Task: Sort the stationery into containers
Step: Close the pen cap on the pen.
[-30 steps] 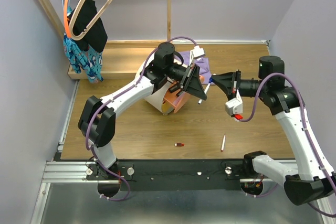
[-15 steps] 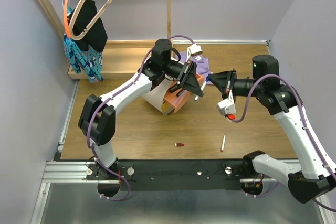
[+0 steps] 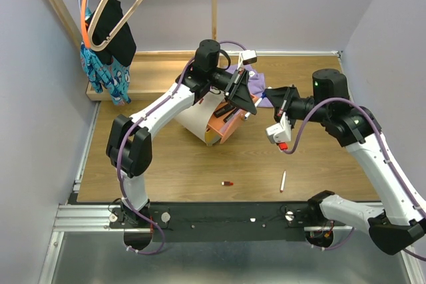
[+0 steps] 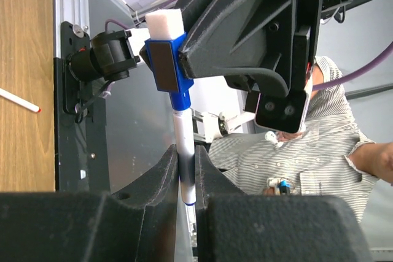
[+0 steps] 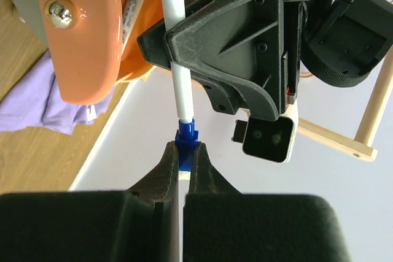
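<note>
While both arms reach in over the middle of the tabletop [image 3: 166,164], the top view shows the left gripper [image 3: 249,102] and the right gripper [image 3: 269,96] tip to tip above the boards. What passes between them is a white pen with a blue cap. Just left of them sits the drum [image 3: 196,121], its orange face [image 3: 223,126] turned toward the near right corner. A purple cloth [image 3: 258,83] lies behind the grippers, toward the far edge. A loose pen [image 3: 283,181] lies close to the near edge, right of middle. A small red piece [image 3: 227,183] lies near the same edge at about the middle, well apart from the loose pen.

From the left wrist, the left fingers [image 4: 153,182] are clamped on the white barrel of a pen [image 4: 183,151] that stands upright between them. Its blue cap [image 4: 178,93] sits above, pinched in the right gripper's tips. A person in a striped shirt [image 4: 295,170] is behind, off the tabletop.

From the right wrist, the right fingers [image 5: 163,176] are drawn together on the cap. The barrel runs up from it through the left gripper's dark tips. The orange face is at the upper left, just beside the pen, with the cloth on the boards below it.
</note>
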Action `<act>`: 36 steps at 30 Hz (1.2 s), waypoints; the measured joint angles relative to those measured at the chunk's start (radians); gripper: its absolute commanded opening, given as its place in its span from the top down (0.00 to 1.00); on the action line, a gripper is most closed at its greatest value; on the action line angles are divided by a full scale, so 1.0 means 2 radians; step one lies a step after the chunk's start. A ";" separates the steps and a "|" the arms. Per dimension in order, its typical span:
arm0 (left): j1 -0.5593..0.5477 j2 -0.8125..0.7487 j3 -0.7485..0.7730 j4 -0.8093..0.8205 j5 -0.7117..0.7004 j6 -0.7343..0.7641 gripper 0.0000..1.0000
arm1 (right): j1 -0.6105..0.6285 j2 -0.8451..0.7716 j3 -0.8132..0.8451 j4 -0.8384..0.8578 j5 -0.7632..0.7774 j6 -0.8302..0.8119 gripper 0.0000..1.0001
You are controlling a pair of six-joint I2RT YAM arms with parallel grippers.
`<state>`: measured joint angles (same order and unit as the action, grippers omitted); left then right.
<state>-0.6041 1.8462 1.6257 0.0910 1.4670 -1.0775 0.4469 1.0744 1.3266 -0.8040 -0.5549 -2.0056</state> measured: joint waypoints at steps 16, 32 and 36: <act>0.001 0.017 0.036 -0.019 0.033 -0.004 1.00 | 0.064 -0.003 0.027 -0.030 0.100 -0.002 0.99; 0.001 0.028 0.061 -0.055 0.032 0.033 1.00 | 0.088 0.055 0.128 -0.137 0.153 -0.002 0.99; 0.001 0.033 0.066 -0.072 0.032 0.046 1.00 | 0.088 0.059 0.130 -0.142 0.152 -0.002 0.99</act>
<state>-0.6014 1.9114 1.7580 -0.0521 1.5311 -0.9848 0.6228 1.1927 1.5871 -1.0878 -0.2516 -2.0090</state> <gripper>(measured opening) 0.195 0.079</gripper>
